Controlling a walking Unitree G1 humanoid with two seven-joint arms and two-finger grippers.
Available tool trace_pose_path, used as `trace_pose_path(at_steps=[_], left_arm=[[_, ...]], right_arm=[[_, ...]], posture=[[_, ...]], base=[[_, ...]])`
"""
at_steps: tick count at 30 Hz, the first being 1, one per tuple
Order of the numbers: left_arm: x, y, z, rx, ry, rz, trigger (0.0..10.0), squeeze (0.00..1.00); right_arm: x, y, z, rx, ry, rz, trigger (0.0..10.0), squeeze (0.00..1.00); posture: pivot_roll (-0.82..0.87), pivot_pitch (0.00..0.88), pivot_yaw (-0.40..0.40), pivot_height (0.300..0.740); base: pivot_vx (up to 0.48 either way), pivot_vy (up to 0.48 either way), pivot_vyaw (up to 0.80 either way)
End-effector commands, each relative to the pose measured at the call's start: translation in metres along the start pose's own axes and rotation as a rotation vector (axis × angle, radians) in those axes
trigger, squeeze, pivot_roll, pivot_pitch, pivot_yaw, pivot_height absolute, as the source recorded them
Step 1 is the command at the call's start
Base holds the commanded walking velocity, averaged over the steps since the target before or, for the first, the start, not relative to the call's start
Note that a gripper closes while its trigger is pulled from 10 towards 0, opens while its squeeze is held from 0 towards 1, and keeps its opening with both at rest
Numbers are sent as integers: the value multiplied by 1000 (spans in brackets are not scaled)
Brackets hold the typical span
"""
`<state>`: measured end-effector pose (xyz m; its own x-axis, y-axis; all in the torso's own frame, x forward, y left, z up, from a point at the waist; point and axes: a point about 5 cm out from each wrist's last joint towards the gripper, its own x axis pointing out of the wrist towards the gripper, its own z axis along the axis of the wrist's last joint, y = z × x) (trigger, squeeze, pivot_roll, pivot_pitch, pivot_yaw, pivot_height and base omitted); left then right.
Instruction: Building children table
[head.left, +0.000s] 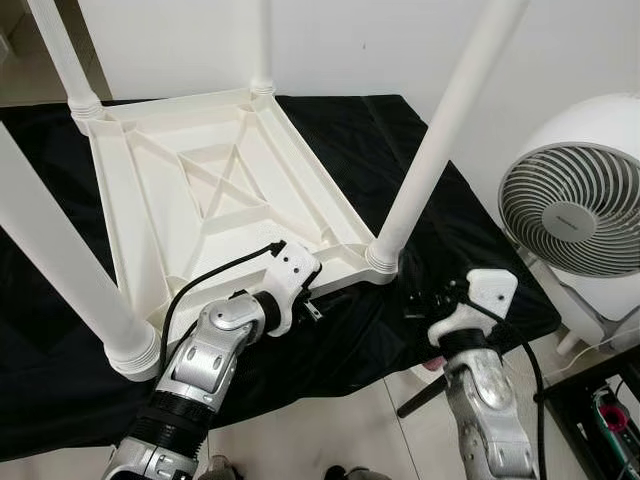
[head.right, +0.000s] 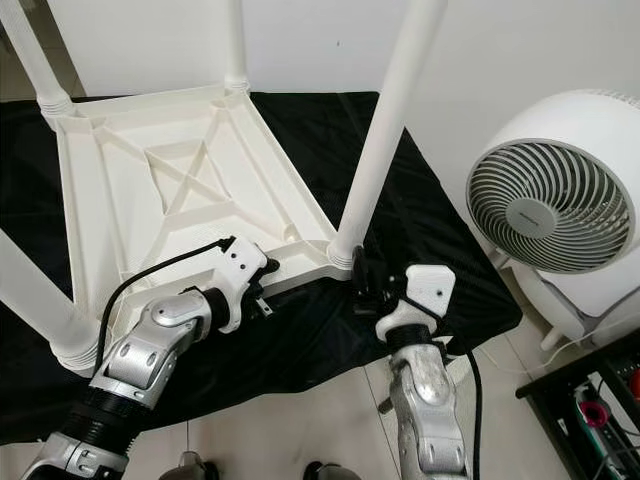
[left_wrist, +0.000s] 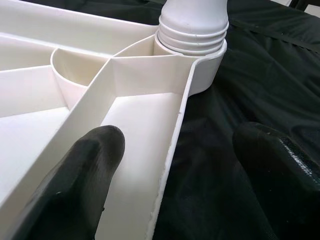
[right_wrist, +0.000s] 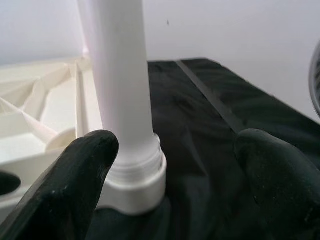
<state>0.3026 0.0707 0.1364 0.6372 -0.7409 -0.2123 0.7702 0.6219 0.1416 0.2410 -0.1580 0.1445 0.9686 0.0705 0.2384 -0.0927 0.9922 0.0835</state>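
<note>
Left wrist view: ribbed white upturned table (left_wrist: 125, 100) with its rim between the parted left gripper (left_wrist: 172, 165) fingers; right wrist view: screwed-in leg (right_wrist: 120, 90) beside the right gripper's (right_wrist: 175, 170) spread jaws.

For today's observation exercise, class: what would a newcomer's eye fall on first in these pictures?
First, the upside-down white plastic children's table, lying on a black cloth with its round white legs pointing upward. Next, the left gripper, jaws open astride the tabletop's near edge, and the right gripper, jaws open beside the near right leg. A round white fan stands at the right.
</note>
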Motion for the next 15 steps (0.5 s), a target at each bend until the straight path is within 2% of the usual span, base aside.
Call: trace_pose_path(at_steps=[1, 4, 5, 7, 8, 11, 14, 15], left_arm=[[-3, 13, -20, -36, 99, 249, 10000, 0], [-3, 15, -19, -32, 100, 254, 10000, 0], [-3, 16, -18, -30, 98, 257, 10000, 0], [-3, 16, -17, -28, 96, 259, 10000, 0], [-4, 17, -16, -25, 92, 263, 10000, 0], [-7, 19, -11, -26, 76, 271, 10000, 0], [-9, 19, -9, -24, 71, 276, 10000, 0], [-11, 20, -8, -24, 67, 278, 10000, 0]], right_arm=[[-4, 3, 0, 17, 20, 49, 10000, 0], [-4, 7, 1, 49, 31, 100, 9882, 0], [-3, 10, 2, 73, 33, 131, 4706, 0], [-1, 11, 2, 86, 33, 149, 4706, 0], [0, 14, 5, 117, 32, 187, 0, 0], [4, 21, 10, 175, 37, 288, 0, 0], [7, 22, 10, 196, 50, 299, 0, 0], [9, 21, 11, 206, 49, 316, 2431, 0]], posture=[[-6, 132, -43, 740], [-1, 133, -42, 740], [-1, 133, -42, 740], [4, 133, -44, 740], [7, 133, -45, 740], [18, 134, -51, 740], [22, 134, -54, 740], [33, 133, -59, 740]], base=[[0, 0, 0], [0, 0, 0], [0, 0, 0], [0, 0, 0], [0, 0, 0], [0, 0, 0], [0, 0, 0], [0, 0, 0]])
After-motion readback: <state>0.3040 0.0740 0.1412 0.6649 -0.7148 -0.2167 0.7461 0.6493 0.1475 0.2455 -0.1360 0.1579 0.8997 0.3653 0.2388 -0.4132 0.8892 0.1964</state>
